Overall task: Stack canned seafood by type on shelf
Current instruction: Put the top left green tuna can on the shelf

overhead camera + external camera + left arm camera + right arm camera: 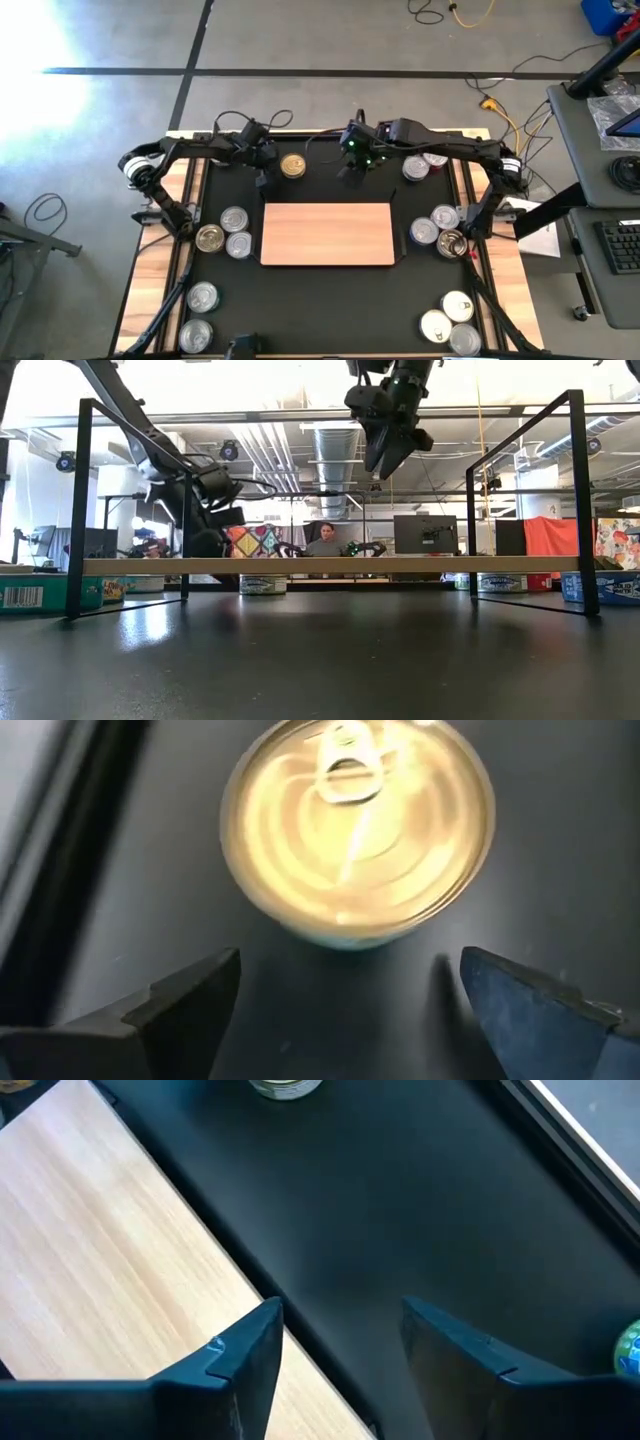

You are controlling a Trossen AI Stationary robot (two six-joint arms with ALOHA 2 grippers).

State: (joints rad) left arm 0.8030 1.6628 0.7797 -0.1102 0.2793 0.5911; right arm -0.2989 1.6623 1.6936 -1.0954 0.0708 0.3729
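L gripper (266, 180) sits at the far side of the mat (330, 300), just left of a gold tin (292, 165); fingers (190, 1000) spread wide w/ nothing between them; in the left wrist view the gold tin (358, 825), pull-tab up, stands on the mat just ahead of the tips, not touching.

R gripper (352, 168) hangs over the mat near the far edge of the shelf (327, 234); in the low view it's well above the board (330, 566); fingers (245, 1355) partly apart, gripping nothing; right wrist view shows shelf wood (110, 1270) on one side and bare mat on the other.

Shelf: light-wood board mid-mat, black frame ends (80, 510); no tins on top of it.

Tins all on the mat around it: gold tin at far centre-left; three at far right by the R arm; three at left of shelf, incl. one gold-ish (210, 238) and two silver (236, 220); three at right of shelf (438, 228); two silver at near left (200, 297); three at near right (452, 320).

Low view: tin sides w/ labels (262, 585) visible under the board; a person (325, 542) seated in the room behind.
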